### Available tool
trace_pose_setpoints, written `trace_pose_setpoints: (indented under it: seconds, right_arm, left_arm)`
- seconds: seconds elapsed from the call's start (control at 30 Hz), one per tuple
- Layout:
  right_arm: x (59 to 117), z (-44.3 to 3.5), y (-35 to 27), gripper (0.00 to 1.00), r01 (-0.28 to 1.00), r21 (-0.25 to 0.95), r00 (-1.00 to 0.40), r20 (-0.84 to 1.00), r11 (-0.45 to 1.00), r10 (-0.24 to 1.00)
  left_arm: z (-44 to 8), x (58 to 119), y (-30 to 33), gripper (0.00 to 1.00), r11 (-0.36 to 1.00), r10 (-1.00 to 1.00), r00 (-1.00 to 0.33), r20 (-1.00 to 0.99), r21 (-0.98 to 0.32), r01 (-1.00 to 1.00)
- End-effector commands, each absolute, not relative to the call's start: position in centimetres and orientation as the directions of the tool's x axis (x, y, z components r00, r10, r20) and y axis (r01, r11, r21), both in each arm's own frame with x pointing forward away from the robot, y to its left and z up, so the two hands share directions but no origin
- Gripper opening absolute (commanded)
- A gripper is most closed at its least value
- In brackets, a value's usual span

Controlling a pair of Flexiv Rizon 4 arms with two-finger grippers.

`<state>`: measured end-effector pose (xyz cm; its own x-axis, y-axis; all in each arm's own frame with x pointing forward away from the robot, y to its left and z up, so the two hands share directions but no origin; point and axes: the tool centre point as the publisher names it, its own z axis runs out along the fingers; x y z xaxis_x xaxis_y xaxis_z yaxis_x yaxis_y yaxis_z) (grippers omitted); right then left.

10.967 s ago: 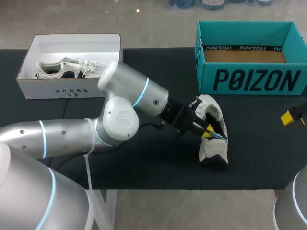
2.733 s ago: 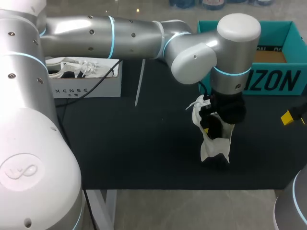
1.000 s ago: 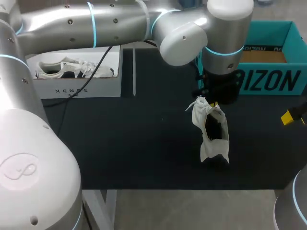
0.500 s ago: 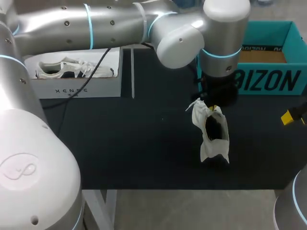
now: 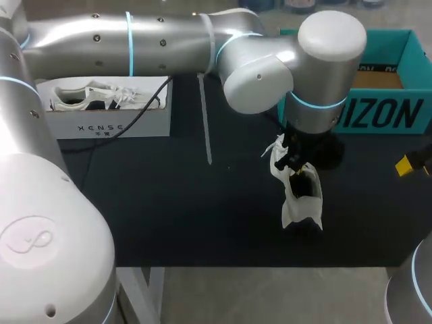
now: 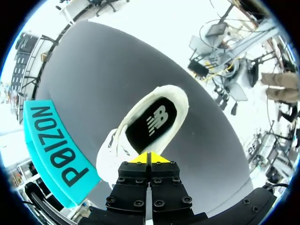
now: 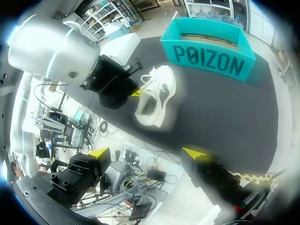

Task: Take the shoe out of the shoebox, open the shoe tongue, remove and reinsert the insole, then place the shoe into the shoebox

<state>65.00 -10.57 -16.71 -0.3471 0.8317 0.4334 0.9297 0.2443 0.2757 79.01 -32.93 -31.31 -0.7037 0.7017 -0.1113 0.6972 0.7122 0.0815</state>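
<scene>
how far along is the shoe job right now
Done: the shoe is out of the teal shoebox, resting on the table. In hand: the left hand, shut, hangs over the shoe's opening, where the dark insole sits inside; whether it has been out yet I cannot tell. Left: returning the shoe to the shoebox.

A white shoe (image 5: 295, 208) is set sole-down just in front of the open-topped teal shoebox (image 5: 378, 113), its laces toward the box. A dark insole (image 6: 151, 123) is seen lying flat inside the shoe.
</scene>
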Motion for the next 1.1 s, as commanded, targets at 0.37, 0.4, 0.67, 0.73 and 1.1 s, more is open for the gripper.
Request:
trace_pose_setpoints:
  seconds: [0.37, 0.4, 0.67, 0.73, 1.1]
  right_arm:
    - [65.2, -16.8, -10.5, 1.0, 0.931, 0.272, -0.345, 0.433, 0.245, 0.832]
    - [65.2, -16.8, -10.5, 1.0, 0.931, 0.272, -0.345, 0.433, 0.245, 0.832]
    - [65.2, -16.8, -10.5, 1.0, 0.931, 0.272, -0.345, 0.433, 0.245, 0.832]
    - [65.2, -16.8, -10.5, 1.0, 0.931, 0.272, -0.345, 0.433, 0.245, 0.832]
    - [65.2, -16.8, -10.5, 1.0, 0.931, 0.272, -0.345, 0.433, 0.245, 0.832]
  left_arm:
    - [-30.6, 75.1, -28.4, 1.0, 0.964, -0.023, -0.995, -0.099, -0.267, 0.004]
    - [-30.6, 75.1, -28.4, 1.0, 0.964, -0.023, -0.995, -0.099, -0.267, 0.004]
    - [-30.6, 75.1, -28.4, 1.0, 0.964, -0.023, -0.995, -0.099, -0.267, 0.004]
    - [-30.6, 75.1, -28.4, 1.0, 0.964, -0.023, -0.995, -0.099, -0.267, 0.004]
    - [-30.6, 75.1, -28.4, 1.0, 0.964, -0.023, -0.995, -0.099, -0.267, 0.004]
